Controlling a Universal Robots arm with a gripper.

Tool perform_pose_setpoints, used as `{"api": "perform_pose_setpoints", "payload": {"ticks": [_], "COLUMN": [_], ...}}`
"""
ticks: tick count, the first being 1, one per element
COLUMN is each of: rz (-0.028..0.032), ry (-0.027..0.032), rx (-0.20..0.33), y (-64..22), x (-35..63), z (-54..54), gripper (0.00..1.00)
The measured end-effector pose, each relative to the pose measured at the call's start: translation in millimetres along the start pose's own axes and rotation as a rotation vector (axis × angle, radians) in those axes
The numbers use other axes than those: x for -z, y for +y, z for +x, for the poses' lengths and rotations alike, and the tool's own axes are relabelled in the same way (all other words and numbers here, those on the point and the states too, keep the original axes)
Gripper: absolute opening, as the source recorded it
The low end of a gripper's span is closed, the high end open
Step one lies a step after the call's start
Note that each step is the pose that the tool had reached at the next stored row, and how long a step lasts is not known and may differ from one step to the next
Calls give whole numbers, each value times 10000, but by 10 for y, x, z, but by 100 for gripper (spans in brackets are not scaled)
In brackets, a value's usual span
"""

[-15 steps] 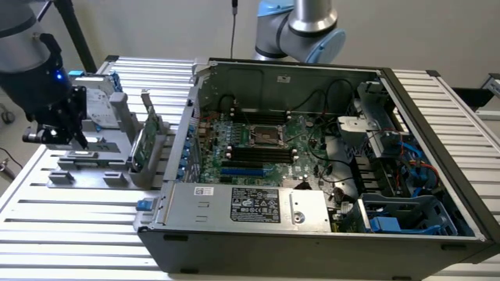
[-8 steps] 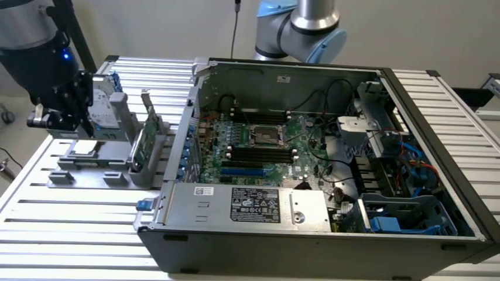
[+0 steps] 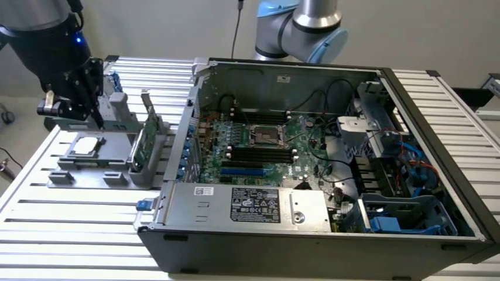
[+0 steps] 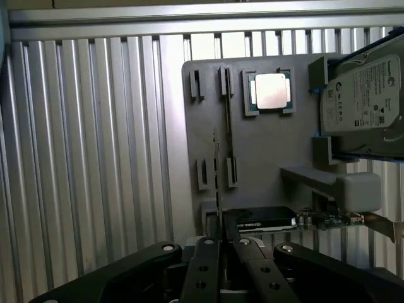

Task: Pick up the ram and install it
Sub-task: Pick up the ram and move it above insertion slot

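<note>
Step in hand read as the pick-up, going by the gripper (image 4: 221,235) clenched on the ram (image 4: 216,170), seen edge-on in the wrist view as a thin dark strip pinched between the two black fingers. Place the ram over the grey fixture (image 4: 265,151), just beside a pair of slotted holders and near the processor chip (image 4: 273,91); cannot tell whether seated in the fixture or raised clear of it. In the exterior view, find the gripper (image 3: 98,120) low over the same fixture (image 3: 102,171) at the exterior view's left, on the slatted table (image 3: 70,216), with the taller green card (image 3: 145,139) upright just beside and the open computer case (image 3: 437,146) well apart. Note the black memory slots (image 3: 262,153) on the motherboard inside the case, looking unfilled, so install not yet done. Judge the next move to call for a straight pull away from the fixture, keeping the stick square in the pinch and minding the hard drive (image 4: 363,101) and the green card nearby, then a carry across to the case with the long edge lined up to a slot
</note>
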State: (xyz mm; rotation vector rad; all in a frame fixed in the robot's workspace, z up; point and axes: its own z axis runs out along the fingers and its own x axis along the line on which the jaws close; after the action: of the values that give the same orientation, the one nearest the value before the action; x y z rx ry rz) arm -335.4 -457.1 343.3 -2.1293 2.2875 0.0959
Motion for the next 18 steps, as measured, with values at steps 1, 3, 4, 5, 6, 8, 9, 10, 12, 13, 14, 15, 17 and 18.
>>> {"api": "perform_pose_setpoints", "payload": {"ticks": [1, 3, 4, 5, 6, 8, 9, 10, 12, 13, 14, 15, 17, 18], "rz": [-1, -2, -1, -1, -2, -3, -2, -2, -2, -3, -4, -4, -3, -3], "ry": [0, 1, 0, 0, 1, 2, 1, 1, 1, 3, 2, 3, 2, 2], "rx": [4, 12, 16, 20, 24, 33, 36, 40, 47, 50, 53, 56, 62, 66], "y": [-29, -85, -113, -141, -168, -227, -254, -285, -343, -373, -403, -432, -492, -521], "x": [23, 68, 90, 113, 137, 185, 206, 231, 275, 297, 319, 341, 385, 407], "z": [-3, -10, -13, -16, -19, -26, -29, -33, -40, -43, -46, -49, -56, -59], "gripper": [13, 13, 13, 13, 13, 13, 13, 13, 13, 13, 13, 13, 13, 13]}}
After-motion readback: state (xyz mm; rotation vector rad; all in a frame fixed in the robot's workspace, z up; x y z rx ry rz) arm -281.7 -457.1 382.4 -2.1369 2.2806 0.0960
